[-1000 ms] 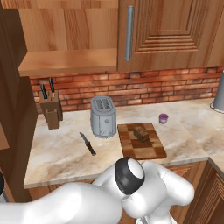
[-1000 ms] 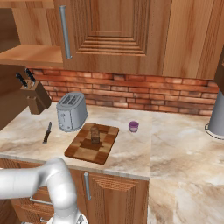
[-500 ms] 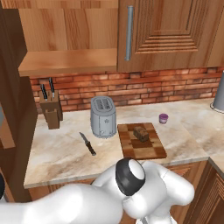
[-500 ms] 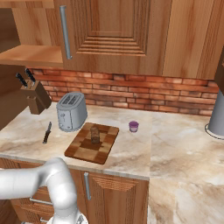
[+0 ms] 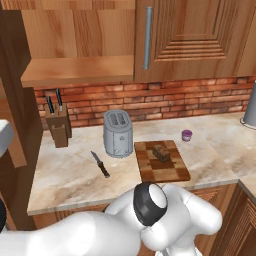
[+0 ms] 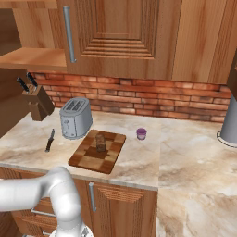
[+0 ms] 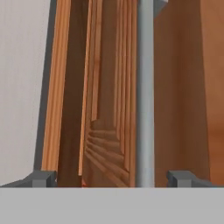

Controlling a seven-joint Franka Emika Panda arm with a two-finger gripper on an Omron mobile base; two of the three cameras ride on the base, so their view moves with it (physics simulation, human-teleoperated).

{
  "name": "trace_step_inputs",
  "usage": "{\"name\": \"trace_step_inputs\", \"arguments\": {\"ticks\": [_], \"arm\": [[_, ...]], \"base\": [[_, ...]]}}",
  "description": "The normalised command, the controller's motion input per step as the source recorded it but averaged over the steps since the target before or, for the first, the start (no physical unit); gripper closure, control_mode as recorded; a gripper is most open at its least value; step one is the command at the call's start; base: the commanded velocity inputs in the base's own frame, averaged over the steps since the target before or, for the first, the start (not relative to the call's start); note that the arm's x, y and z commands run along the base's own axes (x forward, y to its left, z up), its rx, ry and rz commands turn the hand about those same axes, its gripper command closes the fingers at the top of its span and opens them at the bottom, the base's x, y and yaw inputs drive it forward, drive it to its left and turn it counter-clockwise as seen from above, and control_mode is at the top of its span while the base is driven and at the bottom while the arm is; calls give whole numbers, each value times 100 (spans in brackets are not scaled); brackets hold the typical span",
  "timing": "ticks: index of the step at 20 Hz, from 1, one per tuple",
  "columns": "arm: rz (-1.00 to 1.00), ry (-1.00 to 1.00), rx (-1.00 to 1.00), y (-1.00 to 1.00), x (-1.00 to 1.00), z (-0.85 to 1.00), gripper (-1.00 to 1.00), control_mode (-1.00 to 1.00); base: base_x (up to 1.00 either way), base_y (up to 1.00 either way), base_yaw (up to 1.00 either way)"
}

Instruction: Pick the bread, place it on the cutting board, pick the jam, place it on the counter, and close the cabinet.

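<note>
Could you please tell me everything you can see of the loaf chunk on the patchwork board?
The small dark brown, rough-crusted bread chunk is blocky with a crumbly-looking surface. It sits on the rectangular light-and-dark patchwork wooden cutting board, towards the board's far end, right of the toaster. Nothing but the board touches it.

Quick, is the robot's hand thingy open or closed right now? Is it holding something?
End effector: open, holding nothing; its two tips stand wide apart in front of the cabinet door, with the grey bar handle between them.
</note>
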Motion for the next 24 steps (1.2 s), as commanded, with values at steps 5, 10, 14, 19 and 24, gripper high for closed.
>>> {"name": "trace_step_inputs", "arguments": {"ticks": [5, 10, 14, 19, 24], "arm": [[-6, -1, 0, -23, 2, 0, -100, -100], [-6, -4, 0, -25, 0, 0, -100, -100], [-5, -6, 0, -25, 0, 0, -100, -100], [-5, -8, 0, -27, 0, 0, -100, -100], [-5, -7, 0, -24, 6, 0, -100, -100]], "base": [[0, 0, 0], [0, 0, 0], [0, 0, 0], [0, 0, 0], [0, 0, 0]]}}
